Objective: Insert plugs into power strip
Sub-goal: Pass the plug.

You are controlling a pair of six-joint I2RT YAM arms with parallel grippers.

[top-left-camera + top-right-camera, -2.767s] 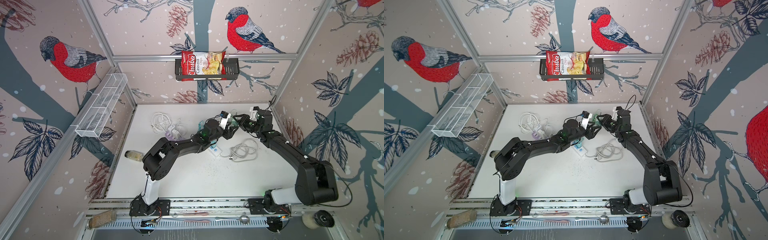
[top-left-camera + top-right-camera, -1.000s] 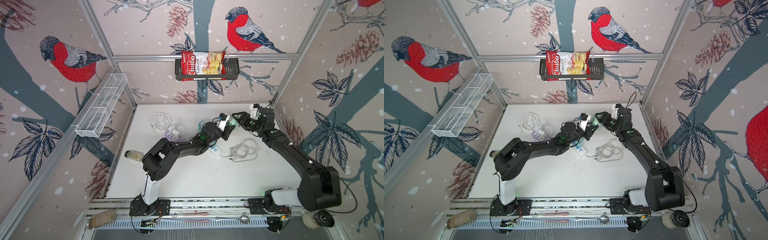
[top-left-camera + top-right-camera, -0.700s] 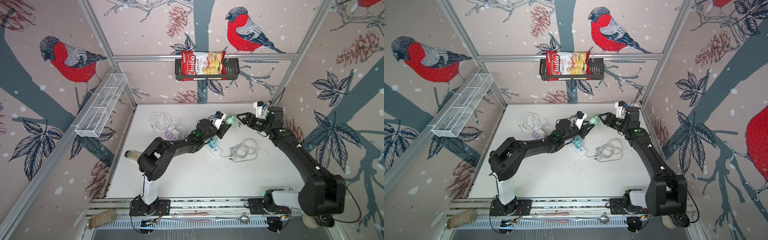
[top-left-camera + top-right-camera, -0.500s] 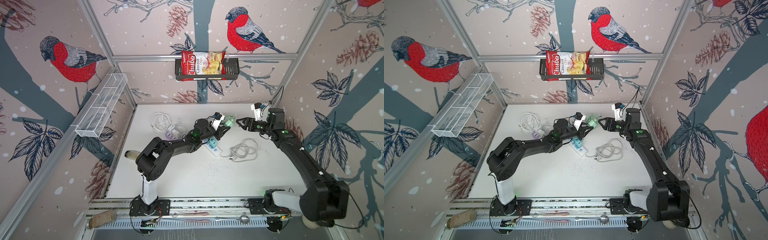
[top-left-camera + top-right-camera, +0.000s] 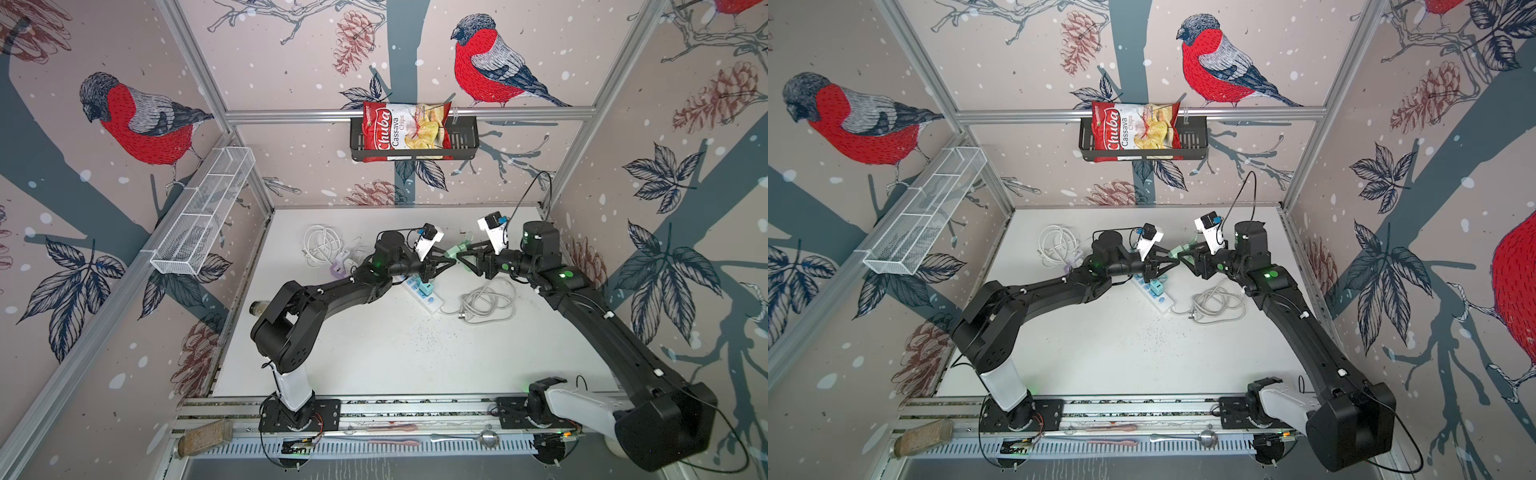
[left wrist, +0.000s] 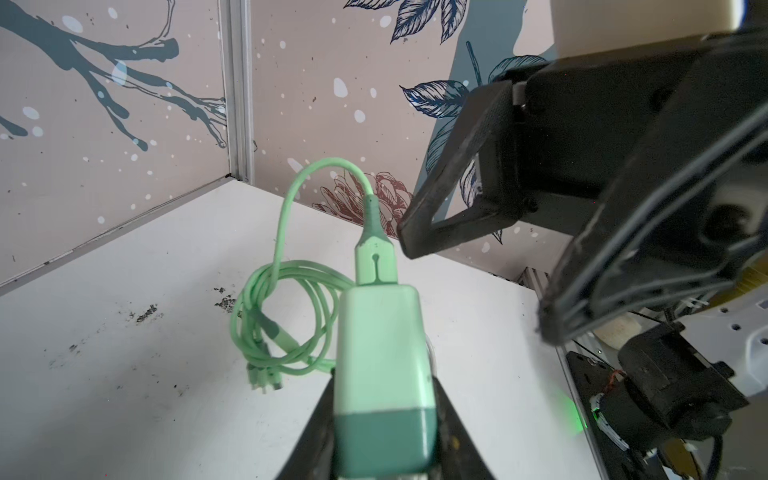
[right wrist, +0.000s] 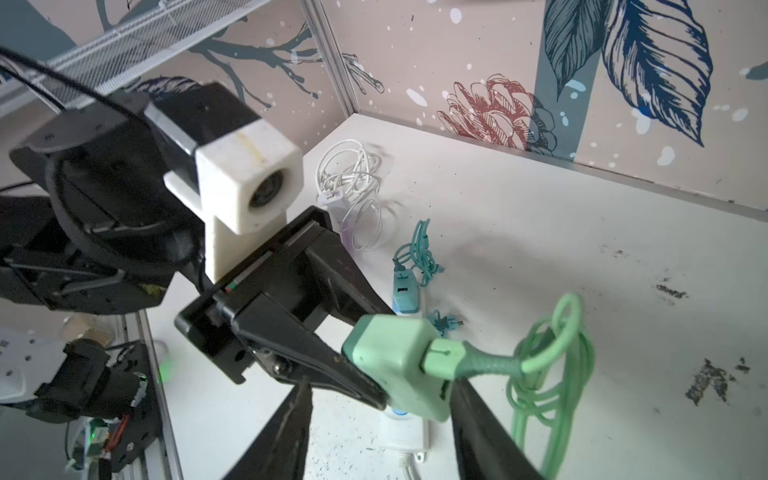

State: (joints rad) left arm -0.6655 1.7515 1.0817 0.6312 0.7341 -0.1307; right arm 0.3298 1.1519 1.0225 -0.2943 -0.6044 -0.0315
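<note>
Gripping the mint green plug (image 6: 382, 345) clear of the worktop (image 5: 374, 353), the left fingers (image 7: 320, 355) seemingly offer it to the open right fingers (image 6: 440, 178) for a better hold.

Chips bag (image 5: 405, 129) in black wall basket (image 5: 464, 141); white mesh rack (image 5: 203, 212) on side wall; spoon (image 5: 484, 438) at front.

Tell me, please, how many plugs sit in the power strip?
1: a teal plug in the power strip; the left arm covers its far end, so others may be hidden.
</note>
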